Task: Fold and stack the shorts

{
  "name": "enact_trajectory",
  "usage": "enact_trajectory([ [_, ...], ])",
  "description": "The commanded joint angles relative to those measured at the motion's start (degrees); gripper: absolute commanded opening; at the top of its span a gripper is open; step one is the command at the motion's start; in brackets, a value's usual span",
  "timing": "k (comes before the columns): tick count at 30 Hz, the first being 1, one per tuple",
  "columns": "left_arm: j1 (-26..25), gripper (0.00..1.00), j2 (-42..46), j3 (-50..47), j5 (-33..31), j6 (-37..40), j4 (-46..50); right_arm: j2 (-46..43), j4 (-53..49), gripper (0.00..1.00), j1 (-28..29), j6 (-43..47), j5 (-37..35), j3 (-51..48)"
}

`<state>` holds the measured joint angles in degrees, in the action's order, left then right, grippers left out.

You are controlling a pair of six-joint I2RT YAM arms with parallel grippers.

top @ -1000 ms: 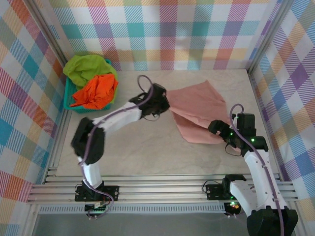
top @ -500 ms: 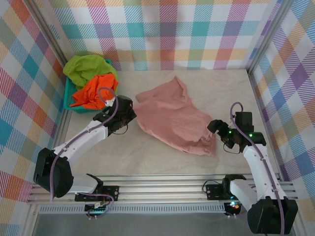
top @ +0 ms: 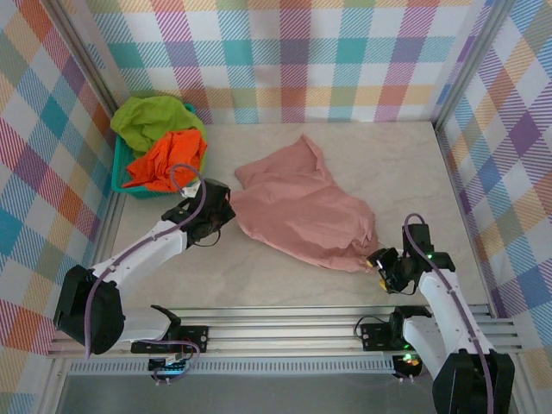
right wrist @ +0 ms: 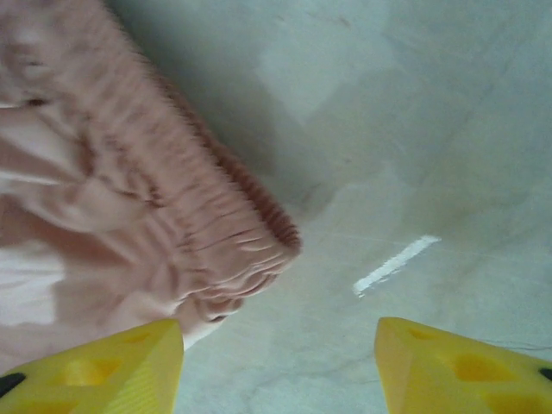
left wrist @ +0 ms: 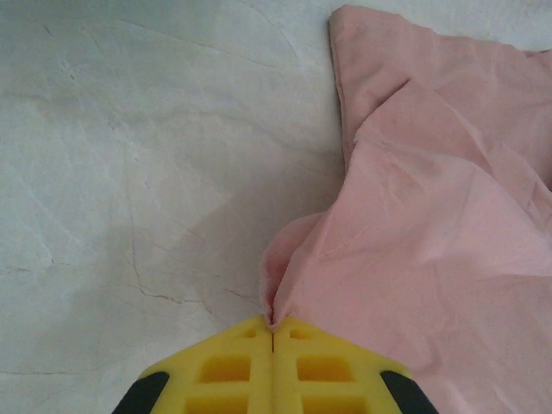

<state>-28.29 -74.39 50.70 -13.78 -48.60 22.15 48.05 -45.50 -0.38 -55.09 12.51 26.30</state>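
— Where do the shorts lie?

— On the pale table [top: 259, 276], the dusty pink shorts [top: 302, 211] spread rumpled across the middle. At ten o'clock the teal basket [top: 120, 171] holds the lime green shorts [top: 151, 121] and, nearer me, the bright orange shorts [top: 168, 162].

— And your pincers?

— My left pincer [top: 226, 210] is clamped tight on the pink cloth's nine o'clock edge, a fold nipped fast. My right pincer [top: 380, 261] stands agape at the five o'clock corner, the gathered waistband [right wrist: 216, 216] just ahead of it, ungripped.
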Motion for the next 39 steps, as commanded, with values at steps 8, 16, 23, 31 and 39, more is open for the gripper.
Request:
enact_trajectory([
  [8, 0.45, 0.0, 1.66, -1.76, 0.16, -0.97, -1.64, 5.08, 10.26, 0.58, -0.08, -5.5, 2.29, -1.64],
  [16, 0.48, 0.0, 1.82, -2.07, 0.01, -0.97, -1.65, 9.07, 13.95, 0.45, -0.07, -7.59, 3.57, -2.4],
  [23, 0.51, 0.0, 1.77, -2.27, 0.44, -1.41, -2.19, 10.46, 14.69, 0.19, -0.09, -6.92, 0.85, -3.36],
  [31, 0.98, 0.0, 4.63, 3.94, -2.62, 2.17, 1.46, 7.91, 12.0, 0.0, -0.11, -0.42, -0.55, 8.29],
  [39, 6.17, 0.0, 4.78, 24.42, -1.93, 8.98, 8.02, 9.28, 10.01, 0.0, -0.11, 8.46, 1.14, 31.93],
])
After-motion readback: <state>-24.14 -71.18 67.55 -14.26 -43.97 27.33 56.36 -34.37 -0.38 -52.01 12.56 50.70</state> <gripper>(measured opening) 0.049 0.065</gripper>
